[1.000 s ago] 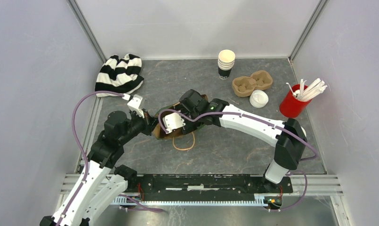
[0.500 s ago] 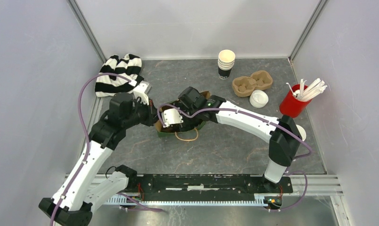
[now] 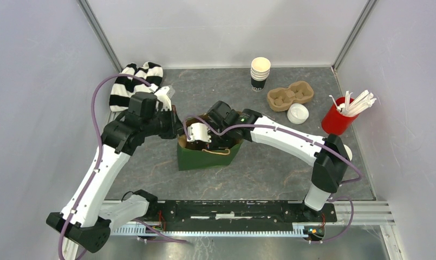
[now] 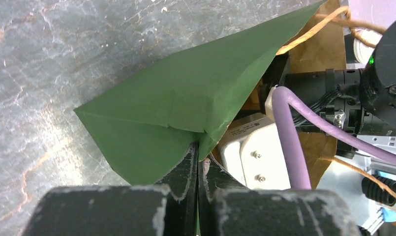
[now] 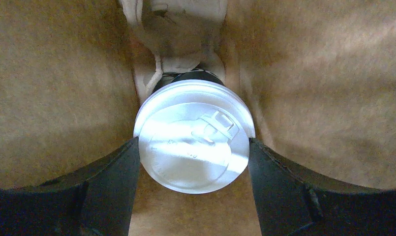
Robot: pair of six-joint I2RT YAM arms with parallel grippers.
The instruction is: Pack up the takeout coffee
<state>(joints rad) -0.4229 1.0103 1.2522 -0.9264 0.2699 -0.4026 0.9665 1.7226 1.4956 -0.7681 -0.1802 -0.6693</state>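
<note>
Coffee cup point(image 5: 193, 142) is deep in the green bag point(image 4: 176, 98), squeezed on both sides by the R gripper point(image 5: 193, 150); if the L gripper point(image 4: 197, 162), pinching the bag's edge, slips, the bag may flop & tip it.

I can read nothing: print on the stacked cups point(image 3: 260, 75) at 12 o'clock, the white camera housing point(image 4: 257, 155) label and the takeout coffee lid point(image 5: 193, 137) embossing all blur.
</note>
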